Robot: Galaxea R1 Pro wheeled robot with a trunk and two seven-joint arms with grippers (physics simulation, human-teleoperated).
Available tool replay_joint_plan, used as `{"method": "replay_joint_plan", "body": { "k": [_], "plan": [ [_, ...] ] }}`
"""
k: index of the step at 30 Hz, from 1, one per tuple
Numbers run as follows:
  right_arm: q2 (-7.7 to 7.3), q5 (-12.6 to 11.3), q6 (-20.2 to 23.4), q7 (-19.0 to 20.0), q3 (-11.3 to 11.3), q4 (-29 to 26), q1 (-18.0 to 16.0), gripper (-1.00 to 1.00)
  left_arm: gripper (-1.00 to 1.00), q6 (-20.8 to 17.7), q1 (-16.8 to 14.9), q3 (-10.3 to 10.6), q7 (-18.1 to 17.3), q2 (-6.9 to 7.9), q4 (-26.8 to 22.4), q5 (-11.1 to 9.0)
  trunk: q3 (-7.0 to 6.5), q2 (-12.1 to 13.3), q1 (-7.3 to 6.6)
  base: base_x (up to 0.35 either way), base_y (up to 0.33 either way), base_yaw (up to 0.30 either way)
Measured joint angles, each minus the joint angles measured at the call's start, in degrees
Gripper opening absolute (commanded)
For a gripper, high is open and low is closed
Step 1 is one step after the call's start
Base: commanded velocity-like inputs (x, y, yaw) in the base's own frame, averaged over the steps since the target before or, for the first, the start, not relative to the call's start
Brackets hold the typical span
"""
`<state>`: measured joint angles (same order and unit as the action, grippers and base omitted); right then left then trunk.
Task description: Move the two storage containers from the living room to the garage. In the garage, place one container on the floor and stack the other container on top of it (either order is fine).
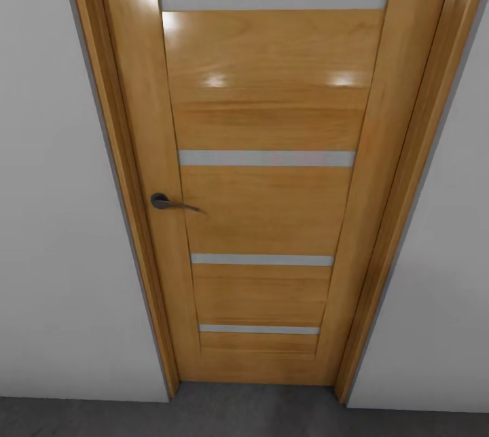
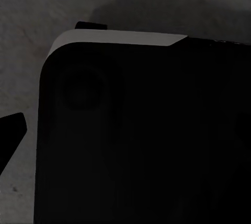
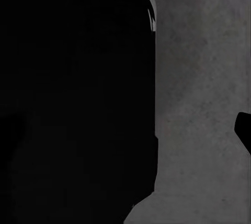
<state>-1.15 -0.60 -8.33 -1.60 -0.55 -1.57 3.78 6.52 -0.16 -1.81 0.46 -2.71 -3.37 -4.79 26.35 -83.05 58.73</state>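
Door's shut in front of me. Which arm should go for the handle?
Left, probably: the handle sits on the closed door's left side, the left arm's side. Neither wrist view shows the door, just dark floor.

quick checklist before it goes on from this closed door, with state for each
1. Door open enough to pass: not ok, it sits shut in its frame.
2. Door handle in sight: ok, on the door's left side.
3. Floor at the threshold free of obstacles: ok, grey concrete shows bare.
4. Container in hand: cannot tell, a dark body blocks the wrist views.
5. Grippers open or shut: cannot tell.
6. Which room lies behind the door: cannot tell.
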Motion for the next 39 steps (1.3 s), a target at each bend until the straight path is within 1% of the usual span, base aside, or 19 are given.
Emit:
{"method": "replay_joint_plan", "body": {
  "k": [4,15,23,35,39],
  "plan": [
    [0.0,0.1,-0.2,-0.1,0.1,-0.1,0.0,1.0,1.0,0.0,0.0,0.0,0.0,0.0,0.0,0.0,0.0,0.0,0.0,0.0,0.055,0.0],
    [0.0,0.2,-0.4,-0.1,0.2,-0.2,0.0,1.0,1.0,0.0,0.0,0.0,0.0,0.05,0.0,-0.3,0.0,0.0,0.0,0.0,0.208,0.0],
    [0.0,0.4,-0.3,0.0,0.3,-0.2,0.0,1.0,1.0,0.0,0.0,0.0,0.0,0.09,0.0,-1.1,0.0,0.0,0.0,0.0,0.026,0.0],
    [-0.06,0.6,0.0,0.5,0.4,-0.3,0.0,1.0,1.0,0.0,0.0,0.0,-0.1,0.03,0.0,-1.3,0.0,0.0,0.0,0.0,0.0,0.0],
    [-0.14,2.0,0.1,0.7,0.6,-0.3,0.0,1.0,1.0,0.0,0.0,0.0,-0.1,0.01,0.0,-1.2,0.0,0.0,0.0,0.0,0.0,0.0]
  ]
}}
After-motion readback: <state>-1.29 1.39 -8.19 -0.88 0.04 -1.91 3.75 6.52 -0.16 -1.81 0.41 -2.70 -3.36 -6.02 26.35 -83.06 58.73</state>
